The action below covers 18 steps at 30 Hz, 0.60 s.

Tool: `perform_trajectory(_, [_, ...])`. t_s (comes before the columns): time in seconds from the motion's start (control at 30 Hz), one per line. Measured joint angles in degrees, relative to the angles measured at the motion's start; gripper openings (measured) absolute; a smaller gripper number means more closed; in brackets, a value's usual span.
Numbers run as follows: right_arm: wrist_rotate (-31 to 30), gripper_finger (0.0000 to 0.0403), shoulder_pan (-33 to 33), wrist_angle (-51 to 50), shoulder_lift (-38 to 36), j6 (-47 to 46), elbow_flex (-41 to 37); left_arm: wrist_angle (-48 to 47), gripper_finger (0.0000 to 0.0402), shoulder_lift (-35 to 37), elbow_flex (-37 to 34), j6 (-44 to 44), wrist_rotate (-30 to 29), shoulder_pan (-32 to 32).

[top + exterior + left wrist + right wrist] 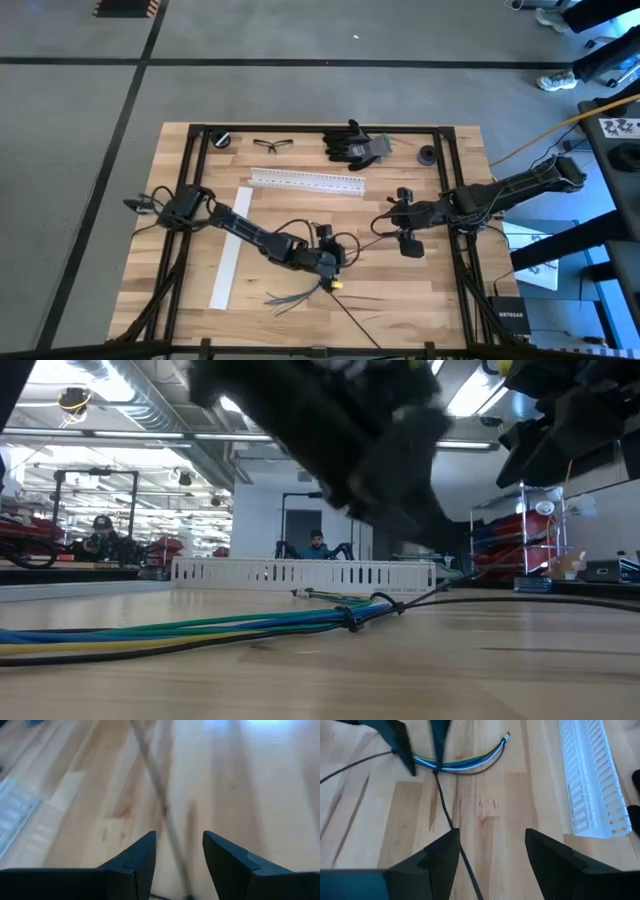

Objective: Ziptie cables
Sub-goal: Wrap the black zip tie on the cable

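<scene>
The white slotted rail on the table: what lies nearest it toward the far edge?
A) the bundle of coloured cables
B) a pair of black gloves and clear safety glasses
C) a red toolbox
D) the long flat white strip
B: in the high view the white slotted rail has the safety glasses and the black gloves just beyond it, while the cables and the flat white strip lie on its near side.
</scene>
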State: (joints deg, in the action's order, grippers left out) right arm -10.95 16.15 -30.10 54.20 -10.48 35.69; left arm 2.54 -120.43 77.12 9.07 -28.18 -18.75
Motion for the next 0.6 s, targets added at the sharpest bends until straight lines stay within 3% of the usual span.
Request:
perform_trajectory(0.23, [0.0, 0.0211, 0.02, 0.05, 0.12, -1.05, -0.01, 0.4, 0.015, -3.11, -0.06, 2.67, 6.21, 2.59])
perform_trajectory(0.37, [-0.01, 0.0211, -0.01, 0.03, 0.12, -1.12, -0.07, -0.24, 0.0136, -4.21, -0.02, 2.07, 6.47, 2.65])
perform_trajectory(0.47, [0.01, 0.0211, -0.01, 0.05, 0.14, -1.56, -0.07, -0.32, 0.01, -4.19, -0.02, 1.04, 6.38, 2.65])
perform_trajectory(0.6, [0.1, 0.0211, 0.13, -0.96, -0.97, -2.19, 0.24, -0.36, 0.0018, -3.95, -0.08, 0.14, 5.82, 2.5])
